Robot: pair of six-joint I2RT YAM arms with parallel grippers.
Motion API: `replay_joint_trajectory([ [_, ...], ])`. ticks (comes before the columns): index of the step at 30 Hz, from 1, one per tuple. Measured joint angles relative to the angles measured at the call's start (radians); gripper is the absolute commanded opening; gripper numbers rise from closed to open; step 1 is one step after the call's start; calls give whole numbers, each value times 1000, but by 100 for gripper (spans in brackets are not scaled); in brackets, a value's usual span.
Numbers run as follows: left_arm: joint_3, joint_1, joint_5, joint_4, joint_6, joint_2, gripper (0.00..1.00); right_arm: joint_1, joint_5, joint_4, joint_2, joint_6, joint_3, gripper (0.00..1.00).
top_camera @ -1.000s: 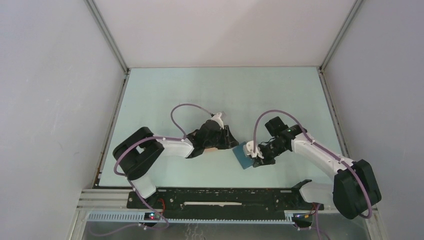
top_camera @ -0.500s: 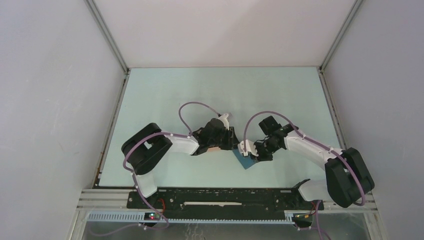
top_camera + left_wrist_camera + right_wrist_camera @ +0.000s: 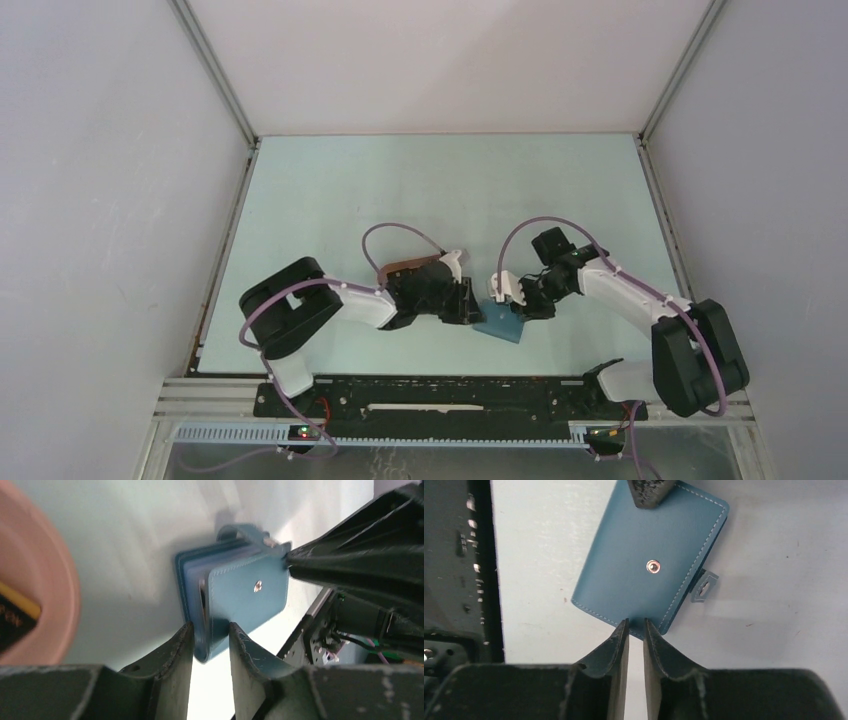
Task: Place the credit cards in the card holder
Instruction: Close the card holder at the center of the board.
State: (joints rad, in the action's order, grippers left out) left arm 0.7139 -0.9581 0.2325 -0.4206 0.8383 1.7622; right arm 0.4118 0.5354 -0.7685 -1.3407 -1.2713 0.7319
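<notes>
The blue card holder (image 3: 500, 323) lies folded on the table between my two grippers. My left gripper (image 3: 210, 639) is shut on its near end, one finger on each face (image 3: 240, 590). In the right wrist view the snap cover (image 3: 654, 565) faces the camera and a left finger (image 3: 649, 491) rests on its far edge. My right gripper (image 3: 635, 626) has its tips at the holder's near edge with only a narrow slit between the jaws; whether it pinches the edge does not show. One dark credit card with a yellow stripe (image 3: 15, 612) lies in the pink tray (image 3: 55, 580).
The pink tray (image 3: 396, 267) sits just behind the left wrist, partly hidden by it. A black rail (image 3: 450, 395) runs along the table's near edge. Grey walls close in the left, right and back sides.
The left gripper moved a little toward the table's near edge, still holding the card holder. The holder turned and shifted slightly right. The right gripper's jaws eased apart a little.
</notes>
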Motion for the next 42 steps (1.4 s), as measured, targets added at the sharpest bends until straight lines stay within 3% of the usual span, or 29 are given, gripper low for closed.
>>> replay_joint_trajectory([
  [9, -85, -17, -125, 99, -1, -209, 41, -48, 201, -31, 143, 32, 0, 51],
  [15, -84, -17, -143, 85, -28, -275, 35, -16, 201, 56, 141, 130, 2, 46],
  [21, -29, -19, -90, 60, -37, -172, 30, -10, 141, 114, 81, 206, 8, 46],
  [27, 24, -20, -54, 28, -37, -73, 29, -10, 91, 156, 50, 244, 12, 42],
  [42, 37, -20, -46, 36, -38, -21, 29, -3, 26, 195, -16, 285, 29, 32],
])
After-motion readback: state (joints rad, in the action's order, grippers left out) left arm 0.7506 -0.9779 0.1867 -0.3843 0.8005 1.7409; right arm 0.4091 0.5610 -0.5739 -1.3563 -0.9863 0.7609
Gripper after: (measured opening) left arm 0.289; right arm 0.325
